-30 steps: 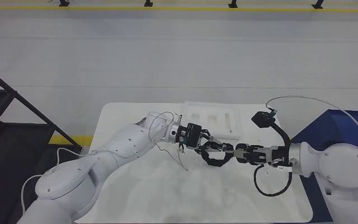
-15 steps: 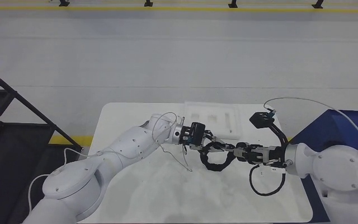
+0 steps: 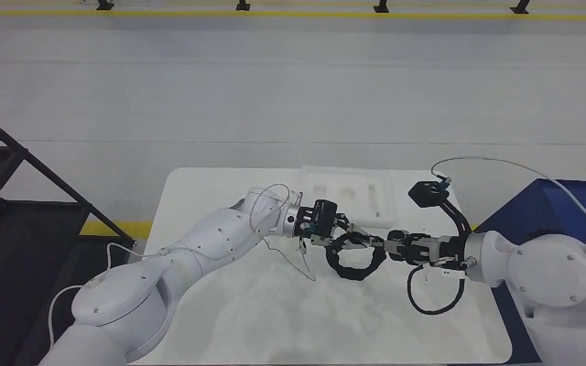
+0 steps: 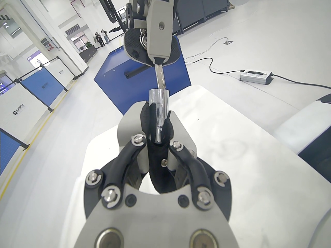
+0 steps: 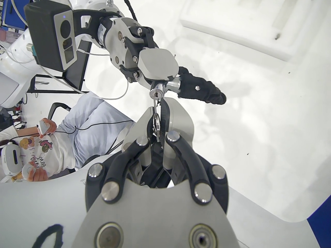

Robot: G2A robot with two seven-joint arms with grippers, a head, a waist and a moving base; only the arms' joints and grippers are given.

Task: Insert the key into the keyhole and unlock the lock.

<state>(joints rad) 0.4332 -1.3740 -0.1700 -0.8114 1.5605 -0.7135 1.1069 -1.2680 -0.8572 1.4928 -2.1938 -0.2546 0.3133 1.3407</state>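
Observation:
My left gripper (image 4: 156, 116) is shut on the lock's chrome cylinder (image 4: 158, 104), held above the table. The lock's black cable (image 3: 353, 263) hangs in a loop below it, and a black sleeve (image 5: 201, 90) sticks out beside the cylinder. My right gripper (image 5: 157, 116) is shut on the key (image 5: 156, 108), facing the left one. The key blade (image 4: 160, 78) points straight at the cylinder's end, with its tip at the keyhole (image 5: 156, 94). In the top view the left gripper (image 3: 337, 229) and the right gripper (image 3: 379, 243) meet over the table's middle.
A white foam tray (image 3: 352, 194) with rectangular recesses lies at the back of the white table (image 3: 229, 311), just behind the grippers. A dark blue panel (image 3: 540, 206) stands off the table's right side. Thin cables trail from both wrists.
The two grippers have drawn slightly closer together, bringing the key's tip to the cylinder's end. The lock has shifted a little to the right.

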